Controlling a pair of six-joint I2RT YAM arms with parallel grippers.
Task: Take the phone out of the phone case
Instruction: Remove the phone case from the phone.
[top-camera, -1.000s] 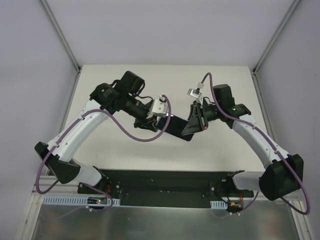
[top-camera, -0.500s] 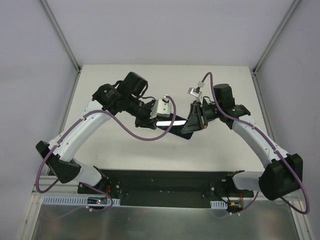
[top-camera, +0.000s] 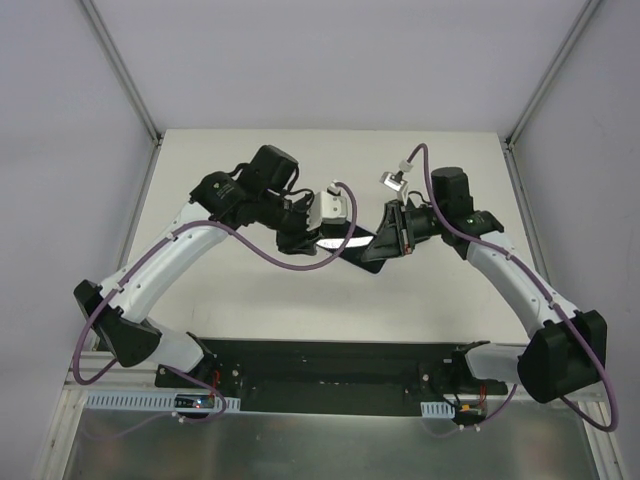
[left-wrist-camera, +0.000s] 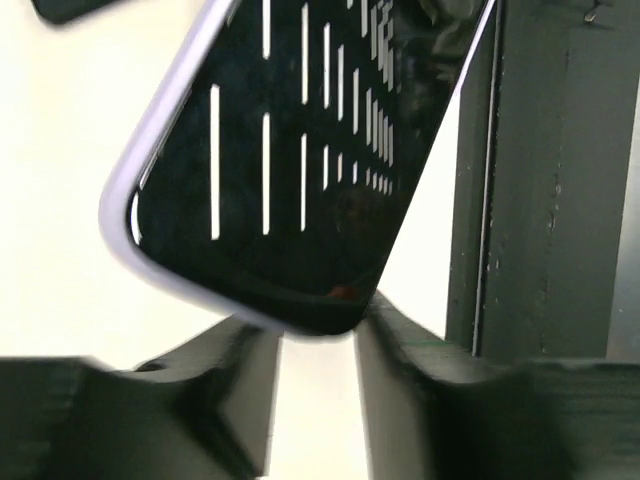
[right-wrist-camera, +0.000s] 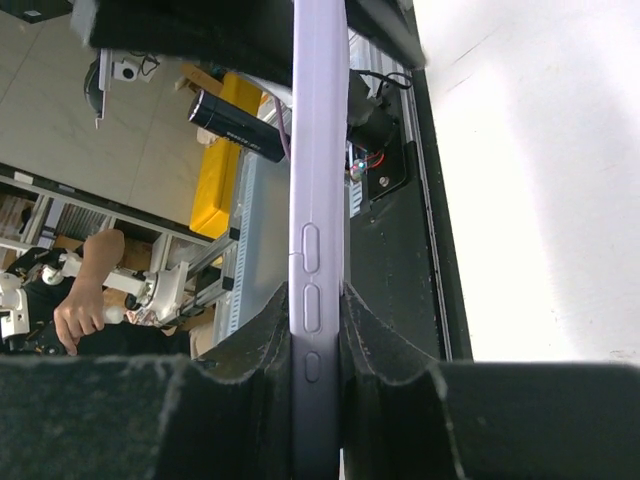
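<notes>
— Where to look for the phone (top-camera: 350, 250)?

— Over the middle of the surface (top-camera: 450, 170), strung between the two arms. From overhead, meets the left pincer (top-camera: 318, 236) at its 9 o'clock end and the right pincer (top-camera: 386, 245) at its 3 o'clock end.

— Out of the case (left-wrist-camera: 125, 215) yet?

— No. Wears it all round, lavender, hugging the dark screen (left-wrist-camera: 300, 170). Shows rows of bright bars mirrored in the glass.

— And on the right, gripping how?

— Clamped tight on the phone. Presents it edge-on to the wrist camera, with a finger (right-wrist-camera: 240, 350) pressed to each flat face and no gap on either side. Leaves the side buttons (right-wrist-camera: 310, 250) facing the lens, partly between the pads and partly just past them toward 12 o'clock.

— And on the left?

— Parted only narrowly. Meets the rounded lower corner of the cased phone right at the gap, at 6 o'clock in that wrist view. Slants from there up toward 1 o'clock. Seems to touch the fingertips (left-wrist-camera: 395, 335), but cannot tell whether pinching or merely resting against them.

— Touching the surface, or held clear of it?

— Cannot tell from above.

— Anything else worth noting?

— Only the black plate (top-camera: 330, 360) along the near edge, at 6 o'clock overhead, between the two arm bases.
</notes>
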